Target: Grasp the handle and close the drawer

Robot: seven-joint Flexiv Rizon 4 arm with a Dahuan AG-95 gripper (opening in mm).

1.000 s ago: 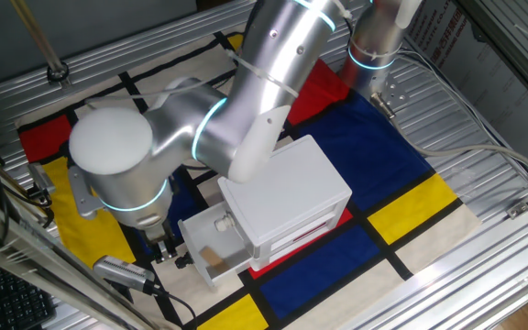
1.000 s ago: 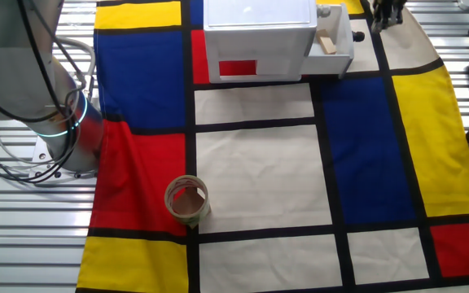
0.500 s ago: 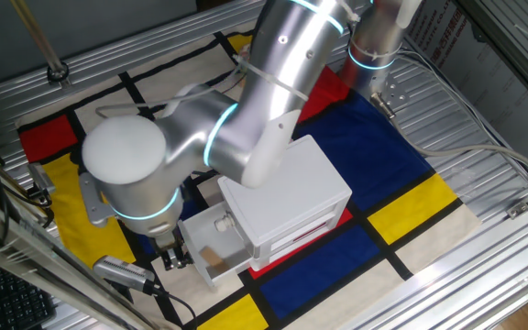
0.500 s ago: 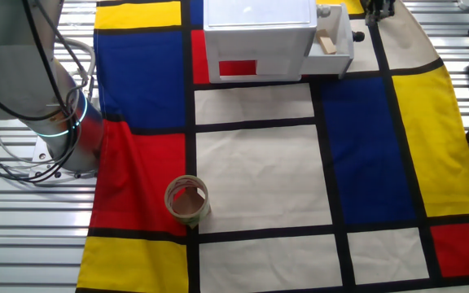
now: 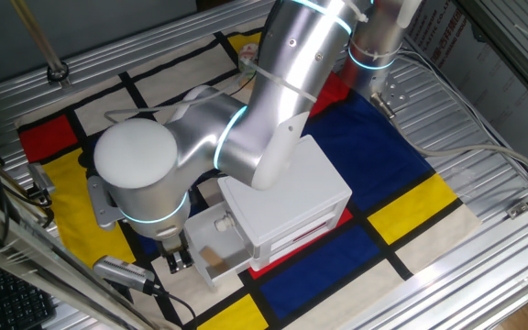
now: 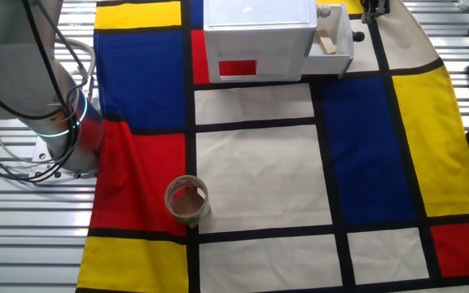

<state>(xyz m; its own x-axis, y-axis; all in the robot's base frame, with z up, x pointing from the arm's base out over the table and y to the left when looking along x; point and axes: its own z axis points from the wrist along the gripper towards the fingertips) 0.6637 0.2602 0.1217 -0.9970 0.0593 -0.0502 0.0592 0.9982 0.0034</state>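
The drawer (image 6: 330,42) stands pulled out of the white cabinet (image 6: 259,37); its handle (image 6: 358,37) lies at seven o'clock from the claw (image 6: 374,8), just apart. Claw spread: cannot tell.

White drawer (image 6: 332,42) open, dark handle (image 6: 358,36) outward

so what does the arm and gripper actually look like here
The arm is brushed silver metal with rounded joints, each ringed by a glowing cyan band. A thin cable runs along it. The gripper is small and dark, with two black fingers, largely hidden beneath the bulbous wrist joint.
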